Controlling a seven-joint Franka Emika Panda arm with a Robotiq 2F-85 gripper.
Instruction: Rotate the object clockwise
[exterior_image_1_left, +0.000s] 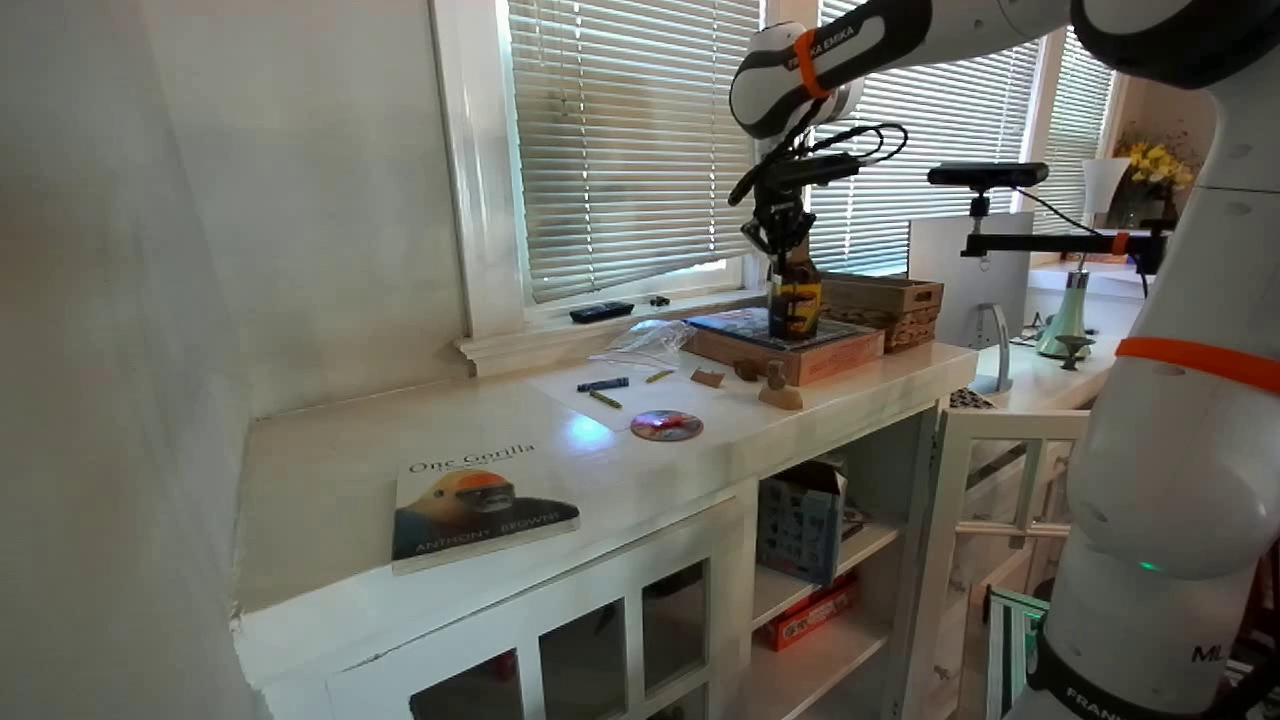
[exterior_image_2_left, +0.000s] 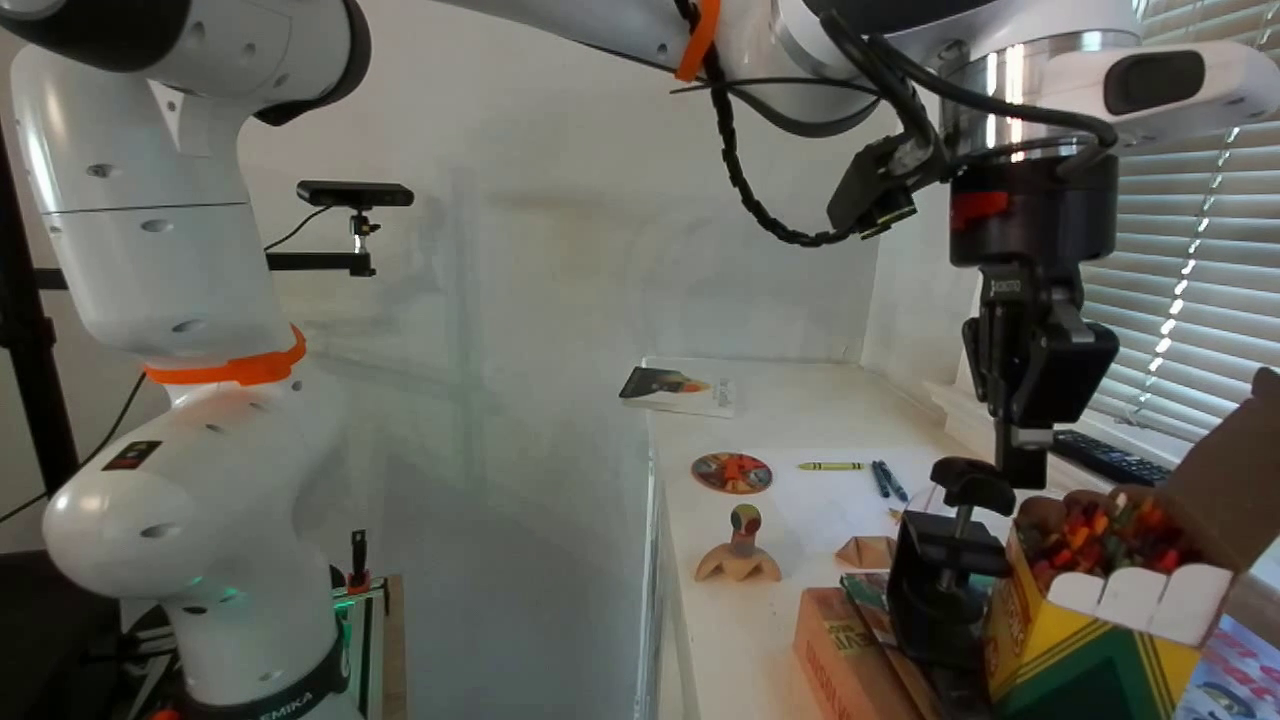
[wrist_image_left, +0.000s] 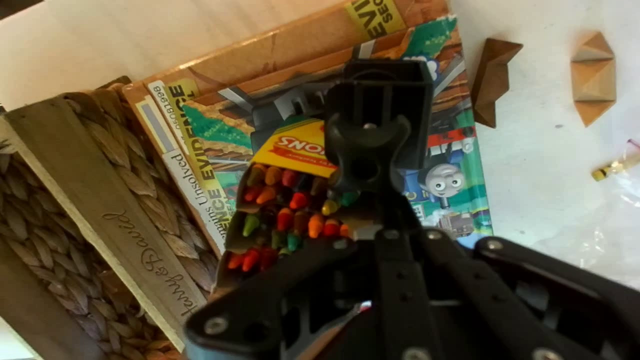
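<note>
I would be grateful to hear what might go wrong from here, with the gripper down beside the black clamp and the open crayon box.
The shut gripper is close to the open crayon box, so a sideways nudge might tip it and spill the crayons.
The black clamp appears to stand on the train-illustrated book; whether it is fastened cannot be seen, so pushing its knob might slide or topple the clamp instead of rotating it.

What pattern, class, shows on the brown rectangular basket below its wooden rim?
A braided weave; the basket shows best in the wrist view.
</note>
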